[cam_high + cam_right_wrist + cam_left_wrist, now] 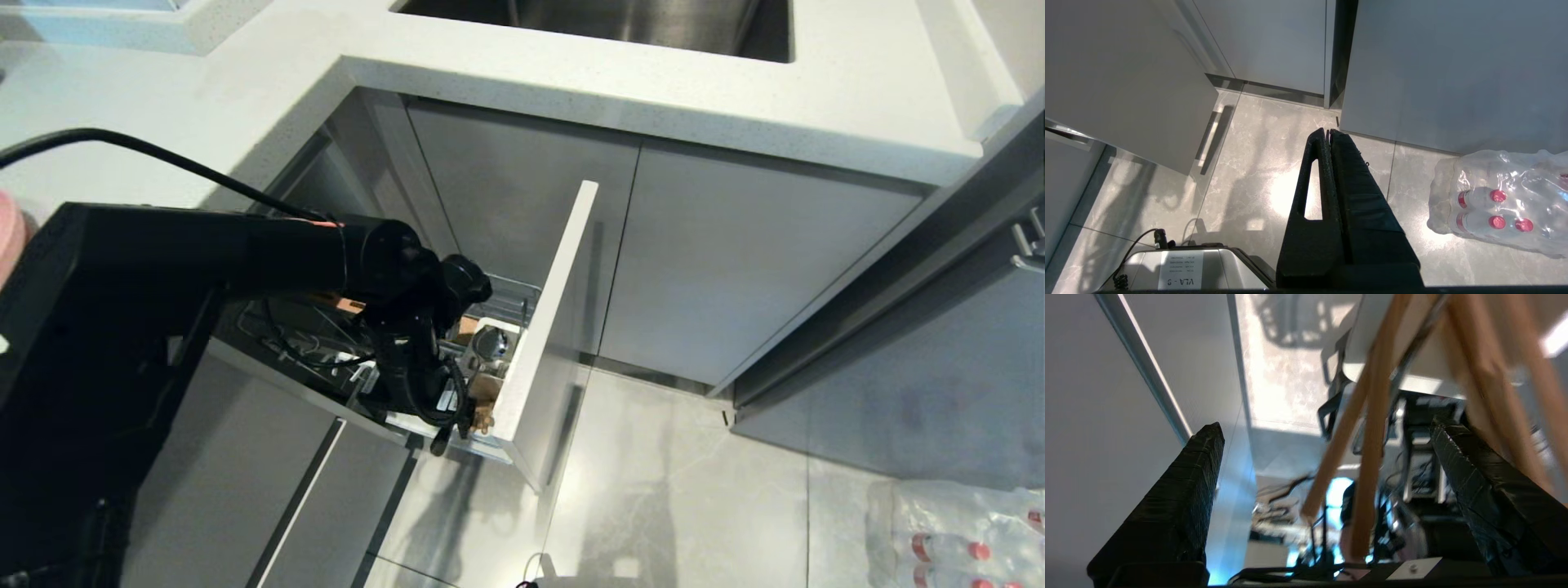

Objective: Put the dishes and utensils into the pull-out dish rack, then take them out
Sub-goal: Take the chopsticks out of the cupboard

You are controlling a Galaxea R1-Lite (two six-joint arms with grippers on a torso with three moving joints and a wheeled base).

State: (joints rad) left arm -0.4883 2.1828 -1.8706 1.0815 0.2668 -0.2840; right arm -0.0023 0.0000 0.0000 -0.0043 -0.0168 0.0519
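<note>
Left tool (pixel 1327 437) hangs wide open inside the pull-out dish rack (pixel 543 327), the chopsticks (pixel 1372 457) running lengthwise between its fingers, ungripped.

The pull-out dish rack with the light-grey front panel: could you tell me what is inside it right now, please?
Inside the pull-out dish rack: a chrome wire basket, a white plastic cutlery holder and thin wooden chopsticks between the open left gripper fingers. The black arm covers the rest.
</note>
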